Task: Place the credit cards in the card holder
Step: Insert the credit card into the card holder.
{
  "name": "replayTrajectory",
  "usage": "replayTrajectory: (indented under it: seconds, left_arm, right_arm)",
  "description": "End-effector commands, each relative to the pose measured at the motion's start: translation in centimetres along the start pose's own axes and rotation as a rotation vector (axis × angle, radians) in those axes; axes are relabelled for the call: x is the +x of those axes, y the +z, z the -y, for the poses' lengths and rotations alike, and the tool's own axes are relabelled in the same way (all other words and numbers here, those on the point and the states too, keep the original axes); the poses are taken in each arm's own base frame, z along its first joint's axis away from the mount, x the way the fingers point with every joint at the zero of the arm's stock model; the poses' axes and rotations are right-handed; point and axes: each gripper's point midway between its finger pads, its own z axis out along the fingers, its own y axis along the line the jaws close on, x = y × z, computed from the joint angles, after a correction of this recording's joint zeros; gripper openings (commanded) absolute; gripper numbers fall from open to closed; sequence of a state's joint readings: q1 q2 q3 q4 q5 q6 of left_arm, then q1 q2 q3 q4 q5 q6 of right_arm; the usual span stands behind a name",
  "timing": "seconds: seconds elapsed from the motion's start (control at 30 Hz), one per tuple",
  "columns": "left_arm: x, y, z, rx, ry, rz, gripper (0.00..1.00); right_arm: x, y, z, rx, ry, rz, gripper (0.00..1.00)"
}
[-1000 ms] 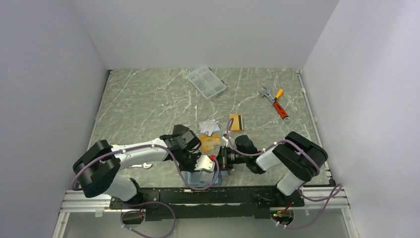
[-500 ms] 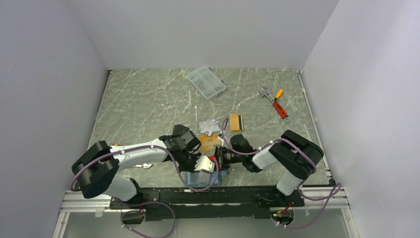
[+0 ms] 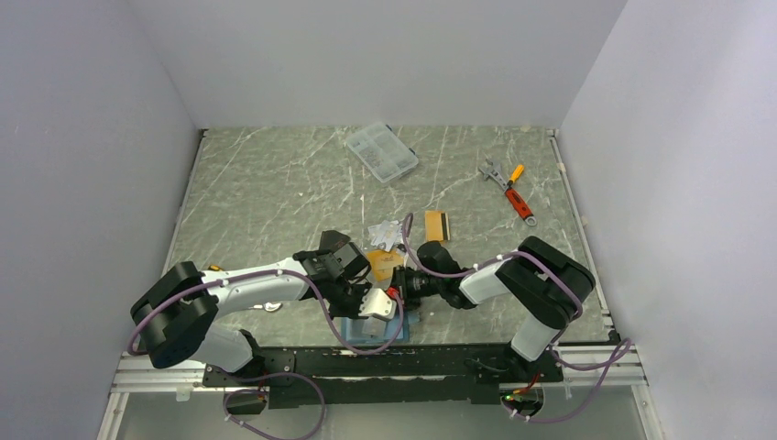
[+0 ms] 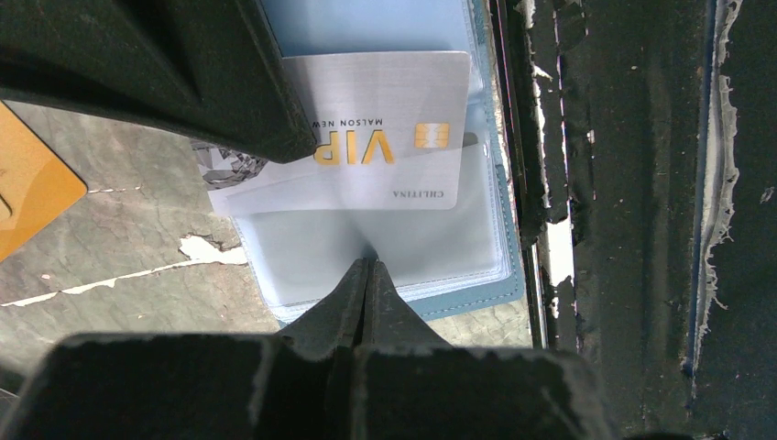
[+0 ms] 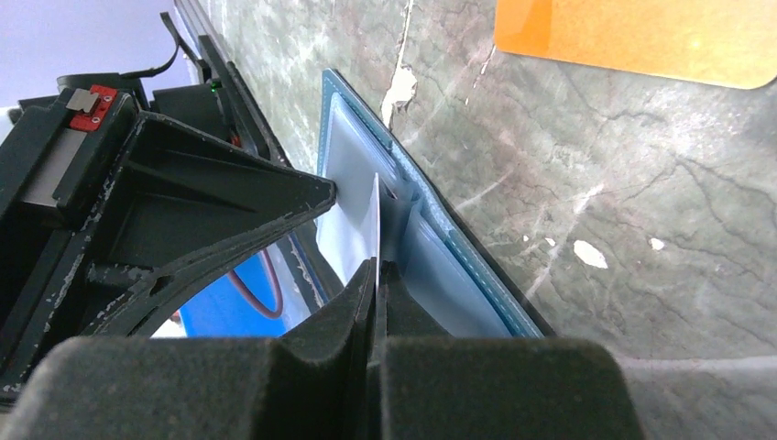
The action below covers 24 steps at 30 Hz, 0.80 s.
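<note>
The teal card holder [image 4: 479,295] lies open at the table's near edge, its clear sleeves facing up. My left gripper [image 4: 371,264] is shut, its tips pinching a clear sleeve of the holder. A silver-grey credit card [image 4: 403,96] printed "VIP" sits partway inside a sleeve. My right gripper [image 5: 377,267] is shut on that card's edge [image 5: 363,229], beside the holder [image 5: 463,280]. From above, the two grippers [image 3: 383,310] [image 3: 400,286] meet over the holder [image 3: 353,328]. More orange cards [image 3: 385,262] [image 3: 437,225] and silver cards [image 3: 387,234] lie just beyond.
A clear compartment box [image 3: 381,151] stands at the back centre. An adjustable wrench [image 3: 492,170] and an orange-handled tool [image 3: 519,203] lie at the back right. The black base rail [image 4: 632,220] runs right beside the holder.
My right arm has slid left toward the holder with the silver card in its grip. The left arm has hardly moved.
</note>
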<state>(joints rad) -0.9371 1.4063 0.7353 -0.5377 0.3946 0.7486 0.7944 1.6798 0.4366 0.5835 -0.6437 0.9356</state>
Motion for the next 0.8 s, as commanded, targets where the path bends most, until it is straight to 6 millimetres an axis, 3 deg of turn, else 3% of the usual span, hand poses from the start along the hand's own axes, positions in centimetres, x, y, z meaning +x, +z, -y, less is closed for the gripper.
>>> replayTrajectory:
  seconds: [0.0,0.3,0.77]
  left_arm:
    - [2.9,0.1,0.9,0.017,-0.005,-0.112,0.00]
    - [2.6,0.0,0.7,0.015,-0.007,-0.108,0.00]
    - [0.9,-1.0,0.5,0.010,-0.002,-0.060,0.00]
  right_arm:
    - [1.2,-0.3,1.2,0.046,-0.020,-0.043,0.00]
    - [2.3,-0.1,1.1,0.010,-0.015,-0.108,0.00]
    - [0.6,0.9,1.0,0.032,-0.020,-0.068,0.00]
